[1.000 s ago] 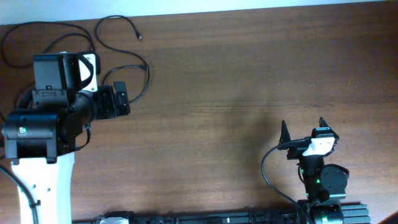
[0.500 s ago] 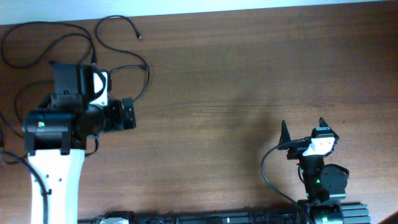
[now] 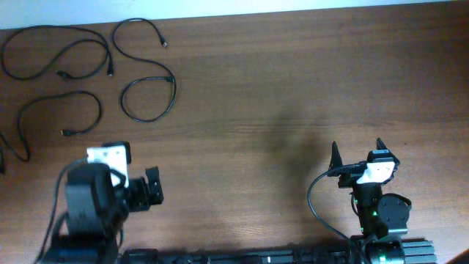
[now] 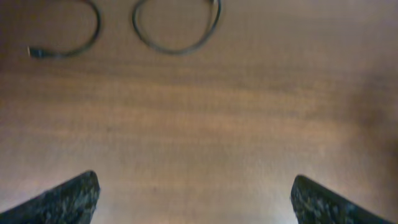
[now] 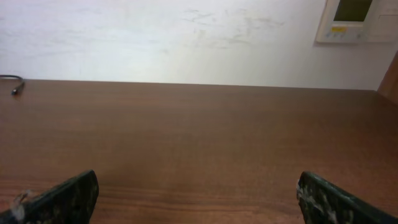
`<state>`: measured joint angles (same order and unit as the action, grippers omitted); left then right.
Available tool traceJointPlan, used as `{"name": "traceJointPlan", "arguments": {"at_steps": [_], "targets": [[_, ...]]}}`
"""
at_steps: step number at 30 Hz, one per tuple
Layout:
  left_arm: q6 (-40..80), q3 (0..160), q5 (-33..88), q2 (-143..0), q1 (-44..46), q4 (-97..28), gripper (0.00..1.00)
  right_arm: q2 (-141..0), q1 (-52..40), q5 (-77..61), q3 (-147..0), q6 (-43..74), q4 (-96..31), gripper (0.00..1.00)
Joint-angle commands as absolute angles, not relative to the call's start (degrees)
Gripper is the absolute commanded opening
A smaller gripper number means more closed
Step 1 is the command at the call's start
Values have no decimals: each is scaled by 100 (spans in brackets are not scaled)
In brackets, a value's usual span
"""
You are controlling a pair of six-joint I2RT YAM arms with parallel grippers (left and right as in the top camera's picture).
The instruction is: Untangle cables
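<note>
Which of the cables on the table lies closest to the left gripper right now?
The cable curled into a near-closed loop, rightmost of the lower ones. It lies just ahead of the left gripper; the others sit further left or nearer the far edge.

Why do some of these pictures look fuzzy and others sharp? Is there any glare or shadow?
Overhead view: sharp; the cables show crisply, and a faint dark shadow patch lies on the table. Left wrist view: soft and blurred all over, with a pale sheen across the wood; the left gripper fingertips are dark blurs. Right wrist view: the table is fairly clear, the near fingertips out of focus.
</note>
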<state>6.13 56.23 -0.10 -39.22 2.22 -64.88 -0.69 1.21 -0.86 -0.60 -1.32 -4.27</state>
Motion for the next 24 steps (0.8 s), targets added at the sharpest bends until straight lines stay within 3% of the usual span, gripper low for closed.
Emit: {"name": "traceJointPlan", "arguments": {"at_steps": [1, 9, 17, 24], "targets": [[681, 4659, -73, -2746, 209, -5898, 99, -21, 152, -16, -32, -128, -467, 99], [228, 3695, -303, -1697, 207, -5629, 99, -21, 152, -16, -32, -128, -467, 99], [-287, 2340, -209, -1549, 207, -3632, 99, -19, 152, -16, -32, -128, -467, 99], [-287, 1358, -169, -604, 202, -2418, 99, -19, 152, -16, -32, -128, -467, 99]]}}
